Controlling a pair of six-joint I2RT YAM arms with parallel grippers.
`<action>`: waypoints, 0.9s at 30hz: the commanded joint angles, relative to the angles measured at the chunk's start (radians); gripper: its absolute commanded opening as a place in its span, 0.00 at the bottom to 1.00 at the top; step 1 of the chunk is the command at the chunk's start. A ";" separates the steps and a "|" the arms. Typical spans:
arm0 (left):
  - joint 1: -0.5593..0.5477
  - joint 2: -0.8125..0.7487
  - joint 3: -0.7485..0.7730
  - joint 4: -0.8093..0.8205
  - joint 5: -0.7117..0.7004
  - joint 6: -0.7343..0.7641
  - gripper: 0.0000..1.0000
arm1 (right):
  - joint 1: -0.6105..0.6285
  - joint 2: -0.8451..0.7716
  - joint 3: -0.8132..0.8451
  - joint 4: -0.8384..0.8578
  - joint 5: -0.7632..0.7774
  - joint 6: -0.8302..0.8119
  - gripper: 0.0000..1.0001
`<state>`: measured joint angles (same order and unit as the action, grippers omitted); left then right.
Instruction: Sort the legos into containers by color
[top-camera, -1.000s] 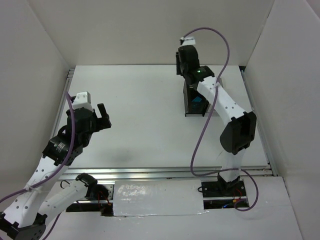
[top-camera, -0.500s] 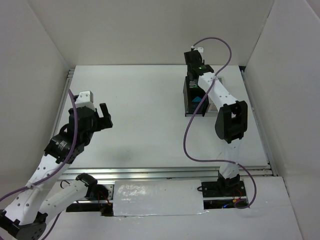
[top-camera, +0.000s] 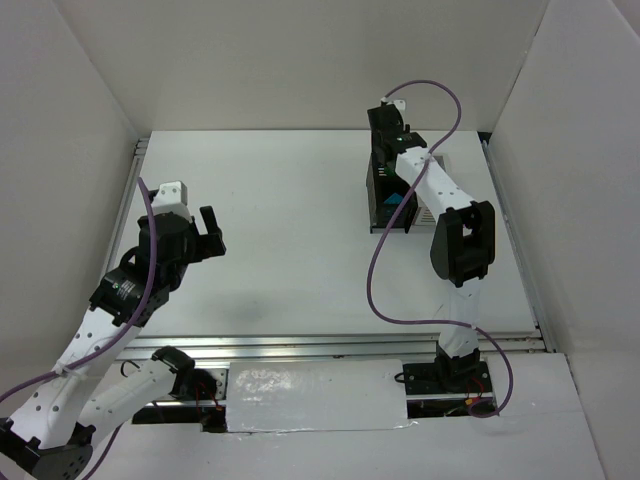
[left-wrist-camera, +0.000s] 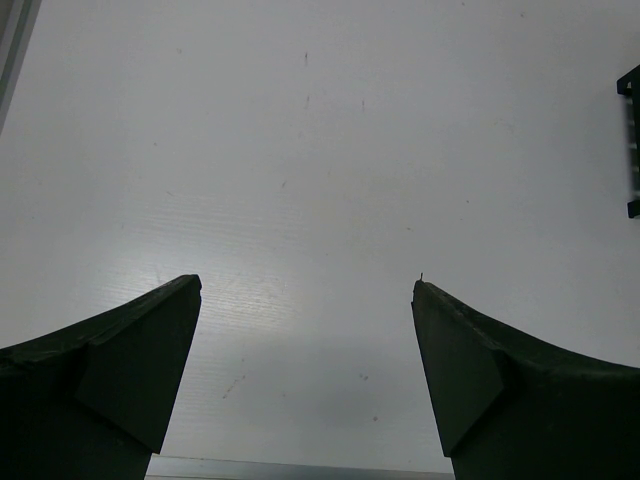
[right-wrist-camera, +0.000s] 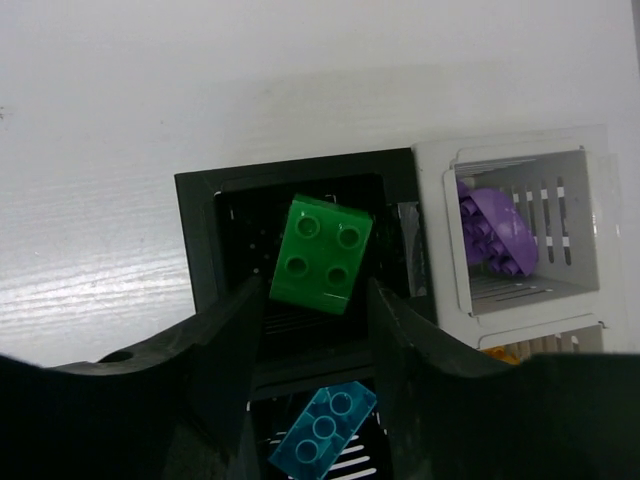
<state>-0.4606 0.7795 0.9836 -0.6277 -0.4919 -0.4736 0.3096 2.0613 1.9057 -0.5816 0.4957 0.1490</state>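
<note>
- The right gripper (right-wrist-camera: 317, 290) hangs over the containers (top-camera: 376, 200), which stand at about 2 o'clock from the middle of the table (top-camera: 300, 220).
- A green lego (right-wrist-camera: 320, 255) with four studs sits tilted between the right fingertips (right-wrist-camera: 240, 330), above the open top of a black bin (right-wrist-camera: 195, 240).
- The fingers flank the green lego closely. They are opening and have let it go.
- A teal lego (right-wrist-camera: 322, 435) lies at 6 o'clock of the green one, in the next black compartment.
- Purple legos (right-wrist-camera: 495, 235) lie in a white bin (right-wrist-camera: 435, 230) that touches the black bin at its 3 o'clock side.
- Below that white bin, an orange piece (right-wrist-camera: 500, 353) shows in another one.
- The left gripper (top-camera: 210, 235) hovers at 9 o'clock over bare table, well apart from the containers.
- Its fingers (left-wrist-camera: 120, 370) are spread wide and grasp nothing.
</note>
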 joint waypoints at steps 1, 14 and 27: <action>0.005 -0.005 0.007 0.029 0.001 0.013 0.99 | -0.001 -0.070 -0.008 0.032 -0.011 0.015 0.55; 0.069 0.043 0.047 0.022 -0.005 -0.019 1.00 | 0.008 -0.258 -0.035 -0.044 -0.130 0.083 0.74; 0.191 0.212 0.437 -0.240 -0.068 -0.111 0.99 | 0.033 -1.105 -0.622 -0.056 -0.224 0.216 1.00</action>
<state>-0.2756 1.0080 1.3434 -0.7876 -0.5045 -0.5529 0.3363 1.0122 1.3354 -0.5930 0.2981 0.3225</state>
